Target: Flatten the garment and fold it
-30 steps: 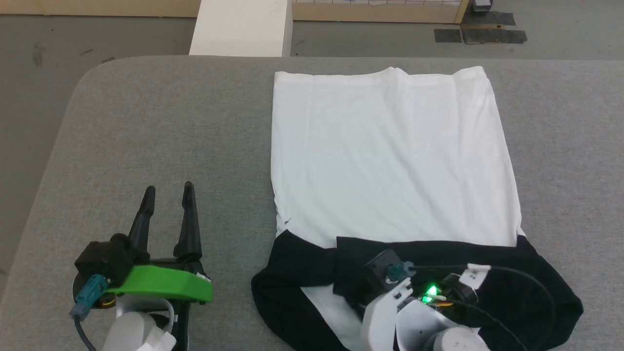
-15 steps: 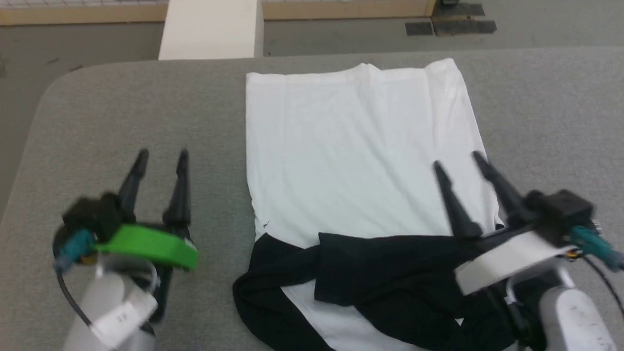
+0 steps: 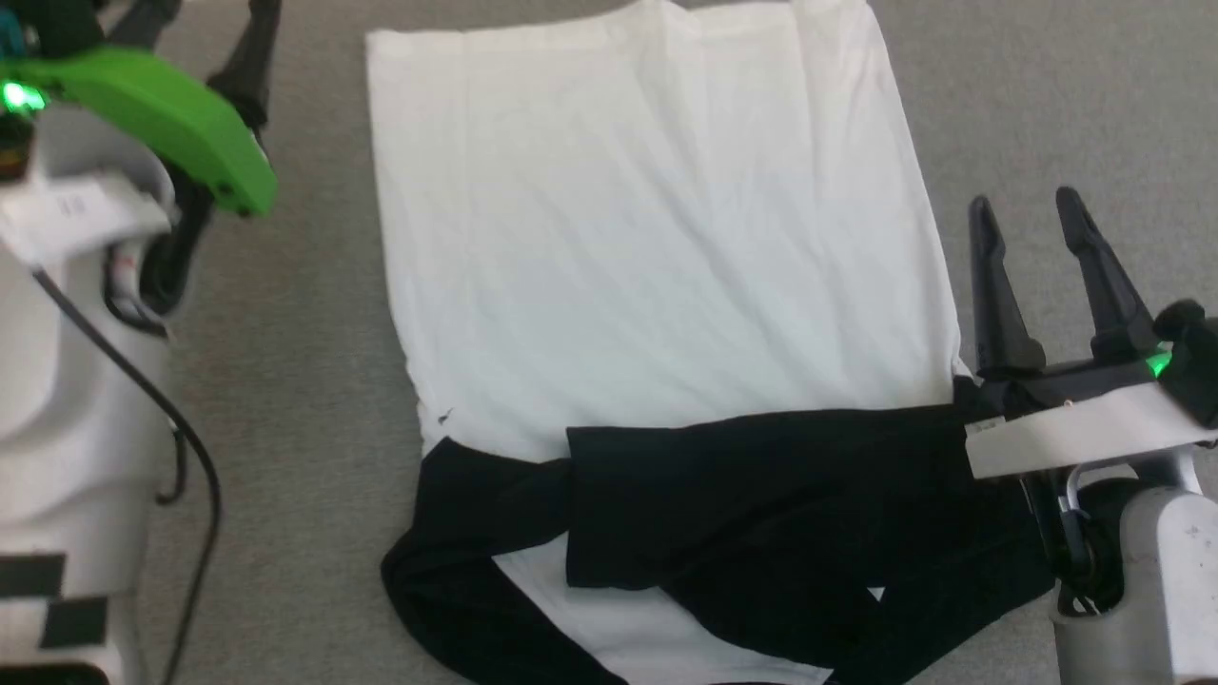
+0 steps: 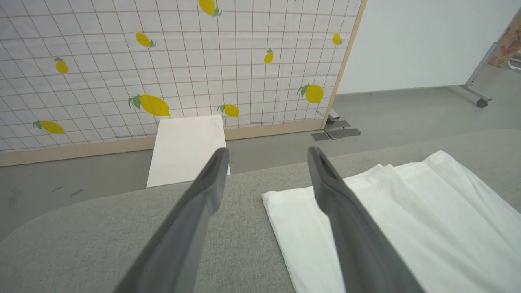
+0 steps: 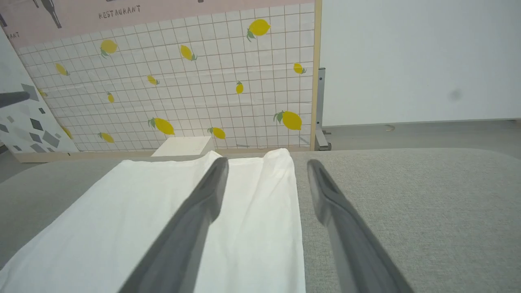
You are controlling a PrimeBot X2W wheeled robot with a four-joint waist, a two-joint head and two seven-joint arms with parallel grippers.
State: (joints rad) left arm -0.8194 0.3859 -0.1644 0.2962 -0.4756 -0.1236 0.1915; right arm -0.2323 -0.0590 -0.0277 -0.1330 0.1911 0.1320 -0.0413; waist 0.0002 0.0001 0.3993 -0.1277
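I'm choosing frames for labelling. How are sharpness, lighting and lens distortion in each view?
Head view: even light, slightly soft; the garment looks washed-out in white, featureless in black. Left wrist view: background sharp, left claw near and soft-edged, lemon grid panel lines splaying. Right wrist view: the same, right claw soft-edged.

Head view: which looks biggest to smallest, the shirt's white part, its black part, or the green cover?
1. White part.
2. Black part.
3. Green cover, which is nearer the camera, so probably smaller still.
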